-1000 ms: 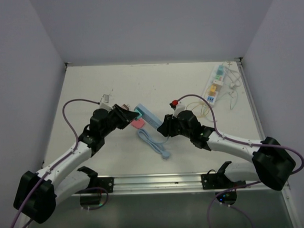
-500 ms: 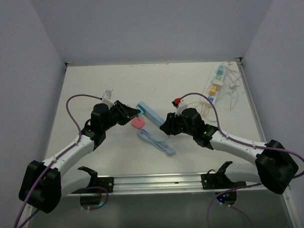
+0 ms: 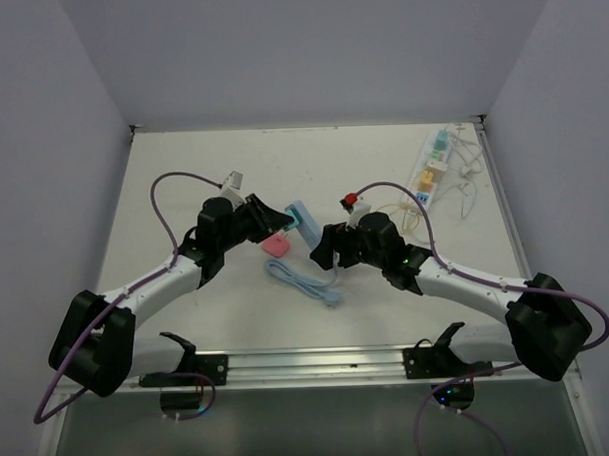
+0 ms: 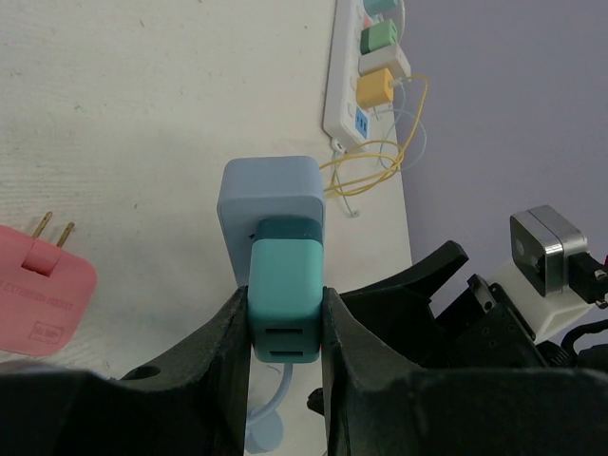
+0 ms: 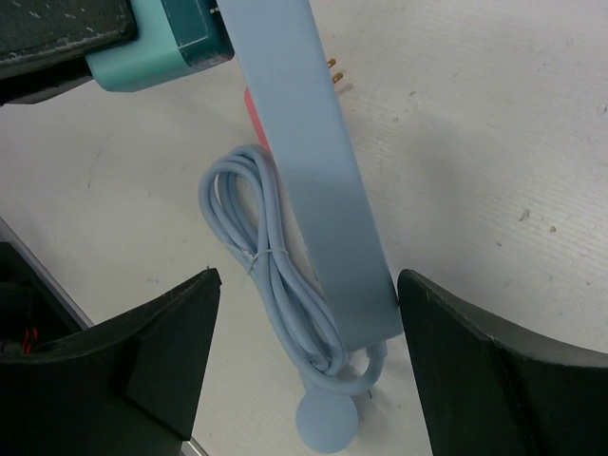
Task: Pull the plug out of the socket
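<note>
Two power strips (image 3: 304, 221) (image 3: 430, 170), one pink plug (image 3: 276, 246)

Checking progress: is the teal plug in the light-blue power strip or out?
In: the teal plug sits flush against the light-blue power strip, no prongs showing, left gripper clamping it.

Left hand (image 4: 285, 318) pinched closed, right hand (image 5: 309, 285) spread wide, arms converging.

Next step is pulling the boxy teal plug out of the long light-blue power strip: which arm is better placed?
Left. The left gripper is shut on the boxy teal plug; the right gripper is open astride the long light-blue power strip, not gripping it.
</note>
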You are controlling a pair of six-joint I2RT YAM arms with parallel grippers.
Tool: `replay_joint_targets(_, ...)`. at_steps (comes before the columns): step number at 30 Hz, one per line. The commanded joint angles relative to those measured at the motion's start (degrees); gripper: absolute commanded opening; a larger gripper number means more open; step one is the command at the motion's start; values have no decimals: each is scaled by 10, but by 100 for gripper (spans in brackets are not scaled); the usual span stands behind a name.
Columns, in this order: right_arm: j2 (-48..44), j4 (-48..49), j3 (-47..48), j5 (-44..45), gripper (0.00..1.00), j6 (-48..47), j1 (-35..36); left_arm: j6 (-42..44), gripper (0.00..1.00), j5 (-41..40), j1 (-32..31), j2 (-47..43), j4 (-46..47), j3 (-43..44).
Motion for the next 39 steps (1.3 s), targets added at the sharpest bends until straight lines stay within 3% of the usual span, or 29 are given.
replay_joint_targets(1, 16, 30, 37, 9, 80, 2, 6, 32, 0, 7, -8, -4, 54, 32)
replay_joint_targets(8, 58, 2, 104, 40, 81, -57, 7, 64, 0, 44, -15, -3, 40, 50)
replay_joint_targets(12, 90, 2, 143, 38, 76, -64, 7, 76, 0, 51, -21, -3, 35, 54)
replay_joint_targets(15, 113, 8, 151, 31, 63, -63, 8, 78, 0, 59, -21, -3, 39, 55)
replay_joint_targets(22, 115, 7, 124, 40, 21, -66, 6, 89, 0, 52, -21, -22, 27, 56)
replay_joint_targets(24, 110, 4, 116, 58, 0, -65, 3, 90, 0, 48, -21, -27, 25, 54)
replay_joint_targets(31, 101, -29, 89, 125, 0, -41, -31, 111, 0, 17, -21, -80, -20, 43)
replay_joint_targets(39, 81, -74, 74, 144, 0, -31, -106, 131, 0, 3, 9, -162, -88, 1)
